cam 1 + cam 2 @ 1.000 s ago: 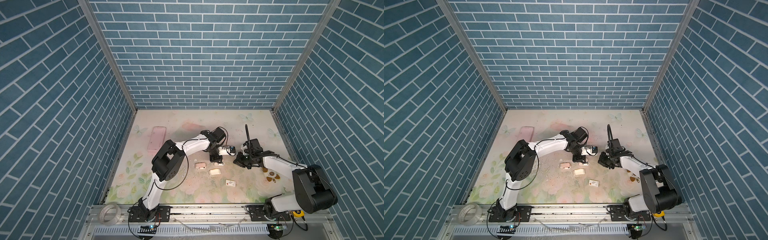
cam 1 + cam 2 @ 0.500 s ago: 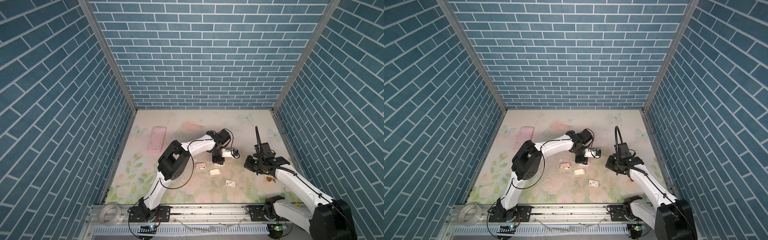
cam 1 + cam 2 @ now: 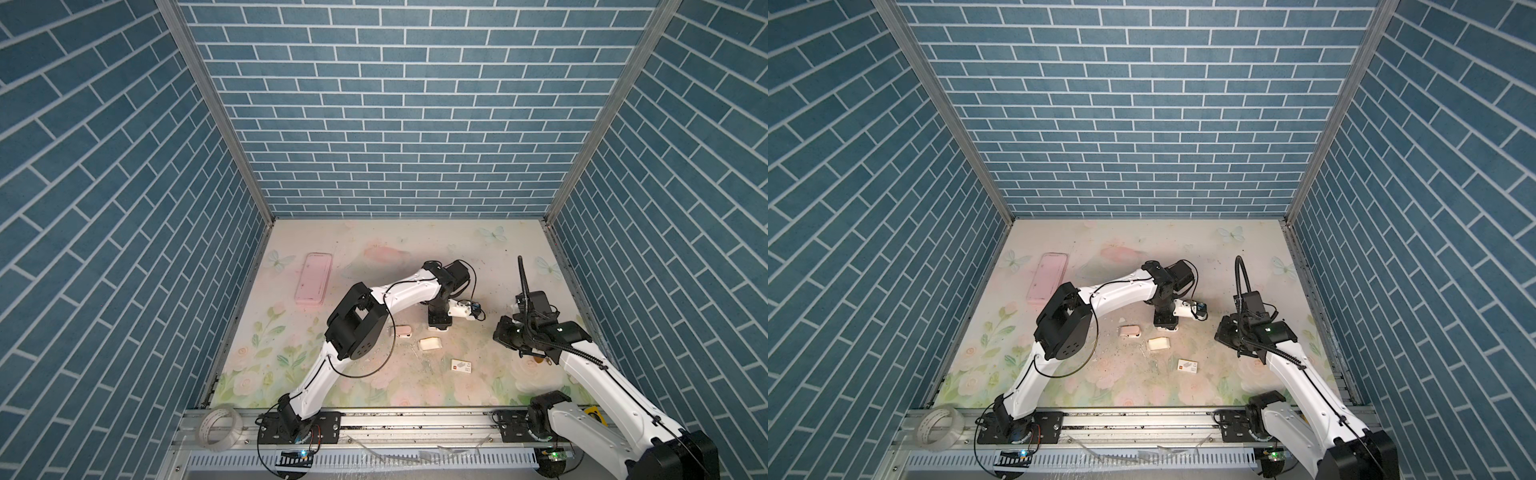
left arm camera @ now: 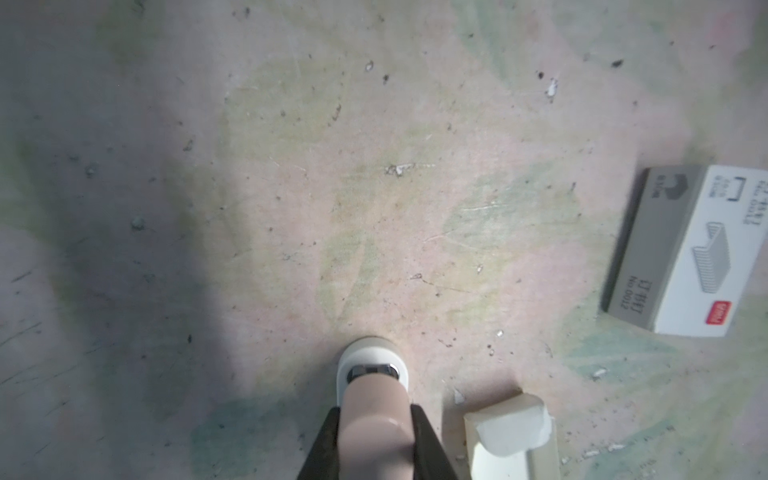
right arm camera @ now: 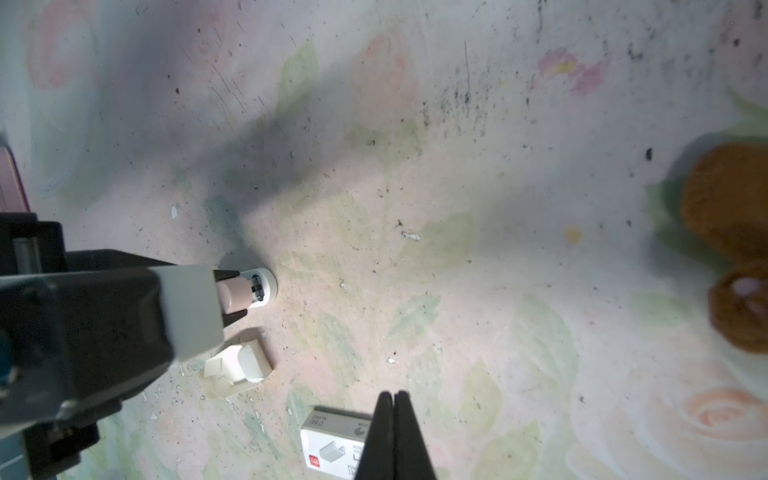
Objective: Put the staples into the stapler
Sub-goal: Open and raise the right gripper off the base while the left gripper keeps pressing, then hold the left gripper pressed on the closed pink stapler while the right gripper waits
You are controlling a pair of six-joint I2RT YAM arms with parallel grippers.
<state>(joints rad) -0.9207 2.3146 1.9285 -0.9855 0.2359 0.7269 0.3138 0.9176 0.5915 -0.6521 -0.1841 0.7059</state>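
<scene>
pink stapler (image 4: 376, 415) shows its metal mouth wrist-side only.

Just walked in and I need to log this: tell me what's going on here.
The left hand is shut on the stapler, whose end points down at the table. The cream tray of staples lies right beside it, untouched. The right hand is shut and empty, hanging near the white box sleeve.
</scene>
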